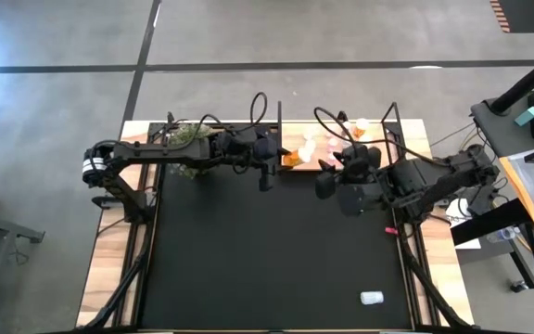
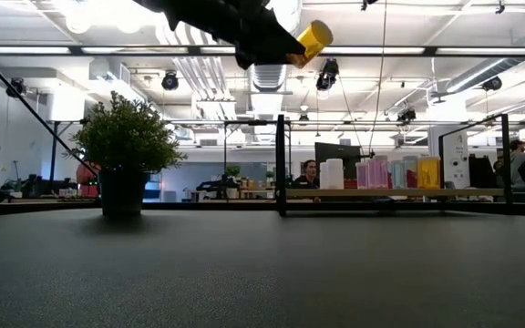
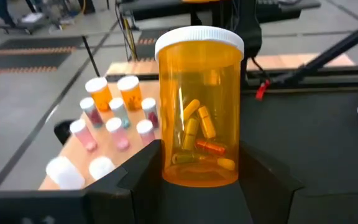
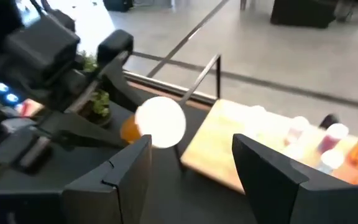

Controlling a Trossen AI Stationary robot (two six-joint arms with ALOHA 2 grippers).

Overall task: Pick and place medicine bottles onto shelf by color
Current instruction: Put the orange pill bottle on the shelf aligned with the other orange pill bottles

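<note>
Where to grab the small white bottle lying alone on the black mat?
Across the middle of the small white bottle, from straight above: it seems to lie on its side, nothing beside it. Use the open right gripper; the left gripper holds an amber pill bottle.

The high view looks straight down on the whole table, shelf (image 1: pixel 341 148) at its far edge. The low view sits at tabletop height, facing level toward the shelf (image 2: pixel 399 192) and the room behind. The left wrist view looks close past an orange bottle (image 3: pixel 199 106) toward the shelf (image 3: pixel 114 134). The right wrist view faces the same bottle (image 4: pixel 157 123) beside the shelf (image 4: pixel 229 146).
</note>
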